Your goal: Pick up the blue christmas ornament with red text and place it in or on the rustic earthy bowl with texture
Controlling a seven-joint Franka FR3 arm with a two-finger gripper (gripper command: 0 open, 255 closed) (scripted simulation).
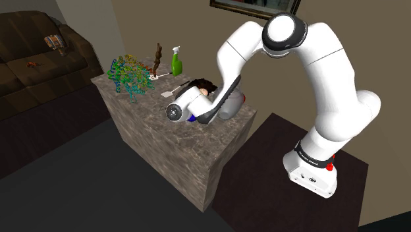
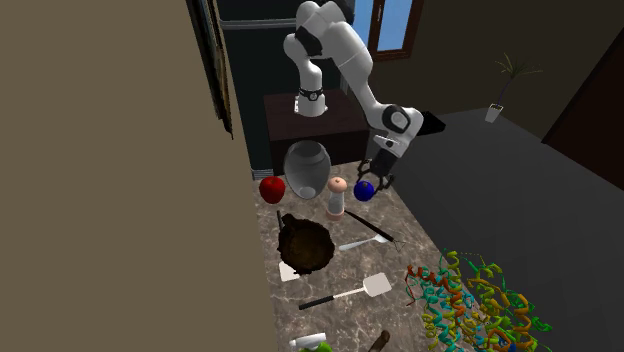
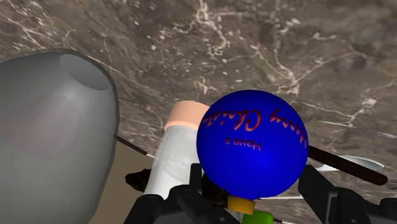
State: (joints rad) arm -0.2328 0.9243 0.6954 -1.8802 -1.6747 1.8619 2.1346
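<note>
Over the shoulder view's marble tabletop (image 1: 164, 142), one white arm (image 1: 316, 72) is bending low, and one green bottle (image 1: 176, 61) is standing at its far edge. Across the second exterior view, one hand (image 2: 378, 176) is hanging over one blue ornament (image 2: 363, 189), near one grey vase (image 2: 307, 166), one red ball (image 2: 272, 189) and two long-handled utensils (image 2: 346, 293), apart from one dark bowl (image 2: 305, 246). Close at the wrist, two black fingers (image 3: 316, 186) are open at the red-lettered ornament's sides.

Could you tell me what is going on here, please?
The white arm's black gripper is down around the blue ornament with red lettering, on the marbled table beside a grey vase. The dark brown bowl sits further along the table, apart from the gripper, and the ornament is not in it yet.
</note>
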